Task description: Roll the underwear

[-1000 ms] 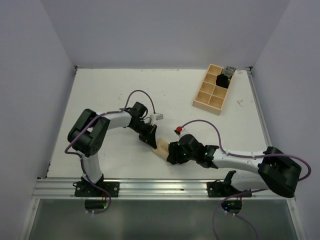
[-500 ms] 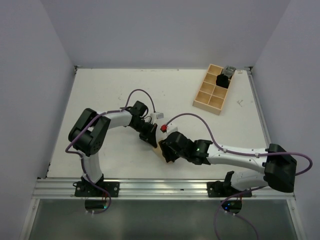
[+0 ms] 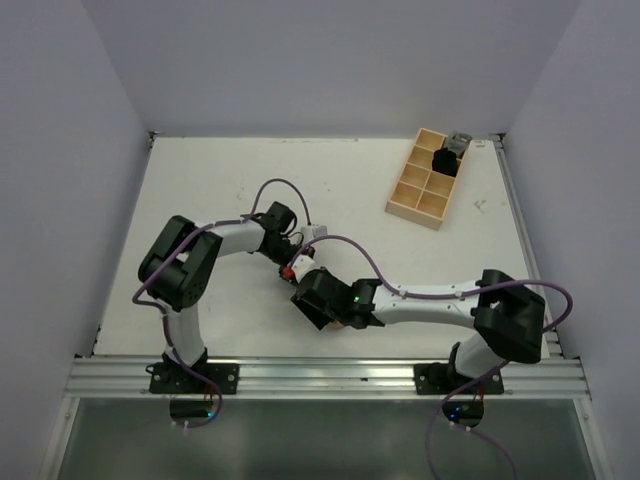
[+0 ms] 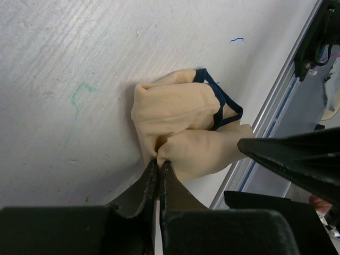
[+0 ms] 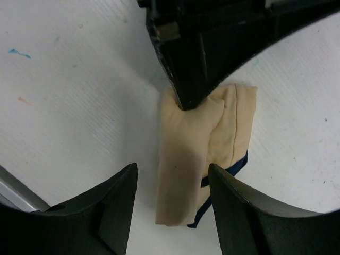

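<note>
Half done at most: underwear (image 4: 180, 111) loosely folded on the table (image 4: 79, 53), one crease pinched in the closed left gripper (image 4: 159, 162), right gripper (image 5: 172, 207) gaping wide over it, tight roll yet to come

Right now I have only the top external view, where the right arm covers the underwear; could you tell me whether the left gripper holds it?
Observer: Yes, the left gripper is shut on a pinch of the underwear.
Operator: Thank you. And the right gripper?
Observer: The right gripper is open, one finger showing on either side of the folded garment.
Operator: Is the trim visible?
Observer: Yes, dark trim shows at the end away from the left gripper.
</note>
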